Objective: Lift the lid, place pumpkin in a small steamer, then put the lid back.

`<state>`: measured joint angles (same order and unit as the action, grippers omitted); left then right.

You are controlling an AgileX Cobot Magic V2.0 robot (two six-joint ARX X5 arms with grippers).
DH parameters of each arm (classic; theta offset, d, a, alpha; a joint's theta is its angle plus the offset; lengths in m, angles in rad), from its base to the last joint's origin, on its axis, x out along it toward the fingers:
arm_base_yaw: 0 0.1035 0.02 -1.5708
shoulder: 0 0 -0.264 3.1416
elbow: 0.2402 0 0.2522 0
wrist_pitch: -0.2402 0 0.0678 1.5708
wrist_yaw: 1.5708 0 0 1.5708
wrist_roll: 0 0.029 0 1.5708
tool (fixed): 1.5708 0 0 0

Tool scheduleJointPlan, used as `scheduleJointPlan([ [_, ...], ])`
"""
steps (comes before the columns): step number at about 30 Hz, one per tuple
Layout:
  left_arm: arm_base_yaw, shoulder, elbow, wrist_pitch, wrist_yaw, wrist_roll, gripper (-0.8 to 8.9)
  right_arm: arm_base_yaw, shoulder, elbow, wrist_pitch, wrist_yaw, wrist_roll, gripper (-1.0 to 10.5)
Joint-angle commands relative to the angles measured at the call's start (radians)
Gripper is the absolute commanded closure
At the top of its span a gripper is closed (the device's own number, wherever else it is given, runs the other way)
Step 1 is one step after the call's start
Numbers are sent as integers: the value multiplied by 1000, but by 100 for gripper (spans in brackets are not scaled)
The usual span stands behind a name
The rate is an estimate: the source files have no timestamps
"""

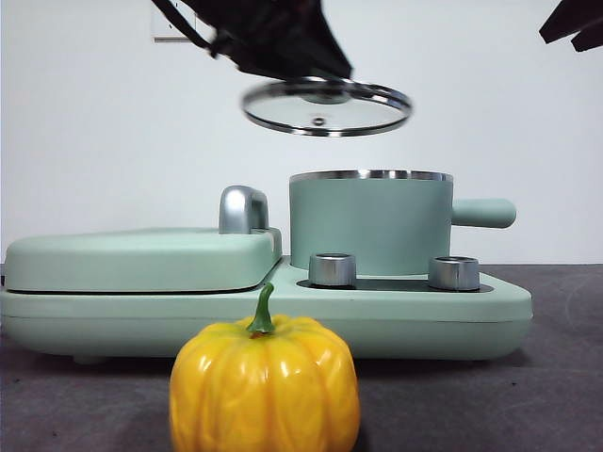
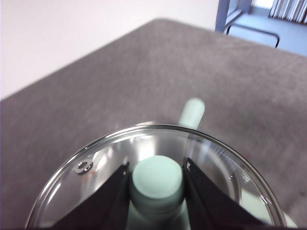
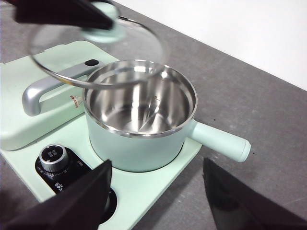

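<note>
1. No word, brand or number can be read anywhere.
2. The dial [image 3: 53, 157], just beyond the right gripper [image 3: 156, 191] and to its left jaw's side, carries small white marks on its black top, too blurred to read.
3. White print on the black panel [image 3: 60, 184] around that dial, close against the same jaw, is too small to make out.
</note>
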<state>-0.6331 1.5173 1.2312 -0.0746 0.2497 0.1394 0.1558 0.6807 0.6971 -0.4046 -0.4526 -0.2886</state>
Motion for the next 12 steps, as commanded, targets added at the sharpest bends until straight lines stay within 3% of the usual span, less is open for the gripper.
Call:
scheduleJointPlan([
  [1,14,-47,23,-66,-7,-58,803,9,4,19,6,-3,1,645],
  [12,129,-171,22,-288,-56,-80,803,66,5,19,-2,-3,0,645],
])
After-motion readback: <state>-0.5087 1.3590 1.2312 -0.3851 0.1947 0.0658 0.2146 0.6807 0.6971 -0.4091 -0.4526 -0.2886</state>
